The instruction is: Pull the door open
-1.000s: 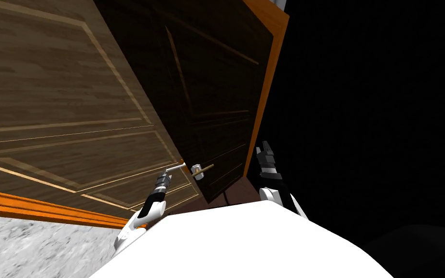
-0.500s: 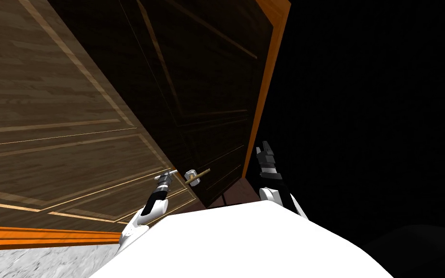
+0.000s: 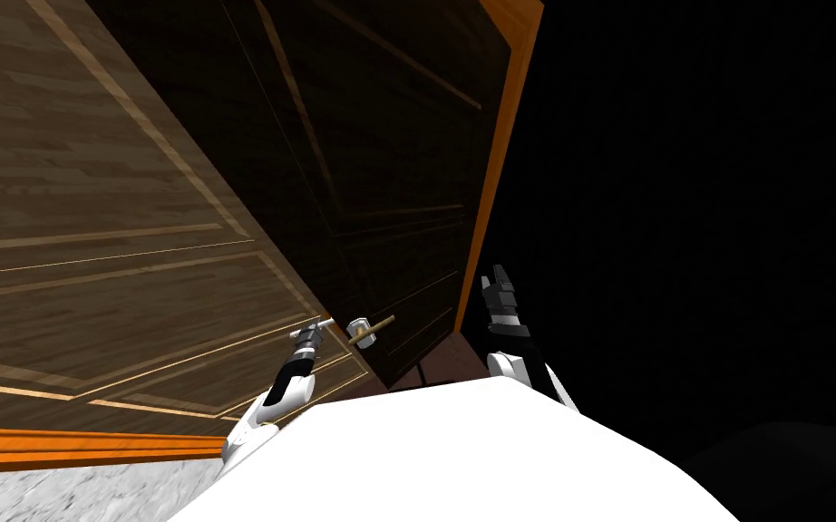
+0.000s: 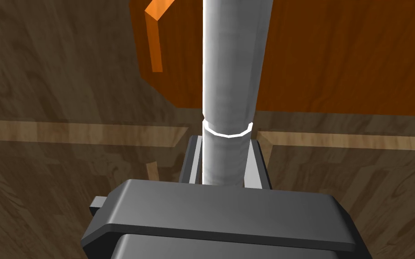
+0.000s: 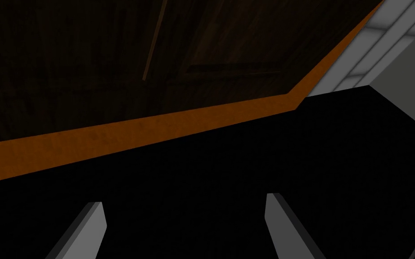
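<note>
Door (image 3: 117, 236): brown wood-grain leaf with inlaid panel lines. The lit face lies on the robot's left and the shadowed face (image 3: 380, 163) toward the middle. The free edge stands close ahead, between the two claws.
Black area (image 3: 697, 227): right of the door, beyond the frame.
Door frame (image 3: 509, 136): orange strip along the far side of the shadowed face. A second orange strip (image 3: 63, 444) borders the lit face next to the wall.
Wall (image 3: 63, 494): grey, mottled.
Right claw (image 3: 498, 285) (image 5: 184, 211): fingers (image 5: 87, 229) spread wide, holding nothing, in front of the black area.
Left claw (image 3: 312, 332) (image 4: 226, 148): fingers (image 4: 193, 157) clamped against both sides of the grey lever handle.
Grey lever handle (image 3: 323, 323) (image 4: 229, 81): round bar on the lit face, at the free edge.
Brass lever handle (image 3: 371, 331): on the shadowed face, ungripped.
</note>
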Robot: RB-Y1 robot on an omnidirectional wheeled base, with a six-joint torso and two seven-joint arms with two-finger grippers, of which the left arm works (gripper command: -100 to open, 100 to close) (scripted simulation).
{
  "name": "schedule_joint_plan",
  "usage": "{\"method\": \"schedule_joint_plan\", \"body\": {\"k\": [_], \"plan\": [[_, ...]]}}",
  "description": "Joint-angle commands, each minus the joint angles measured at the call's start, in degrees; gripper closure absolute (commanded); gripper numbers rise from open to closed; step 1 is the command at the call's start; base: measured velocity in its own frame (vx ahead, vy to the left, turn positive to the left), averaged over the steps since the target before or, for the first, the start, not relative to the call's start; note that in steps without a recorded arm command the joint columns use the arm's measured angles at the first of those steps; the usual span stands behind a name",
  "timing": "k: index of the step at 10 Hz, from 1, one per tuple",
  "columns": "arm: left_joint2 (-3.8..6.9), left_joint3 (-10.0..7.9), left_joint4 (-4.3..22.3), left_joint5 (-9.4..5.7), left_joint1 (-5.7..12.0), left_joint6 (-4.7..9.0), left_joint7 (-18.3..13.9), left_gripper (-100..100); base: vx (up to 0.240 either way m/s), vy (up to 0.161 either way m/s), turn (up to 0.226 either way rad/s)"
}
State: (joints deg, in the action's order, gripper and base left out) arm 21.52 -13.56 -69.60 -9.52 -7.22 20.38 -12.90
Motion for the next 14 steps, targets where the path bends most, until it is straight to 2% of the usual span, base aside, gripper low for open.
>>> {"method": "schedule_joint_plan", "body": {"k": [1,5,9,11,12,14], "plan": [[0.99,-0.78,0.7,-0.14,-0.93,0.05,-0.2,100,-0.182,0.090,-0.004],[2.52,0.21,0.4,-0.20,-2.58,0.83,-1.4,100,-0.184,-0.019,-0.043],[3.45,4.42,-1.6,-0.01,-3.45,2.54,-3.7,100,-0.228,0.060,-0.140],[3.50,5.37,-2.1,0.04,-3.45,2.89,-4.1,100,-0.103,0.062,-0.095],[3.73,5.06,-1.2,-0.04,-3.31,2.83,-4.2,100,-0.028,0.019,-0.006],[5.07,6.58,-2.3,-0.03,-4.83,4.29,-5.6,100,-0.190,0.033,-0.155]]}}
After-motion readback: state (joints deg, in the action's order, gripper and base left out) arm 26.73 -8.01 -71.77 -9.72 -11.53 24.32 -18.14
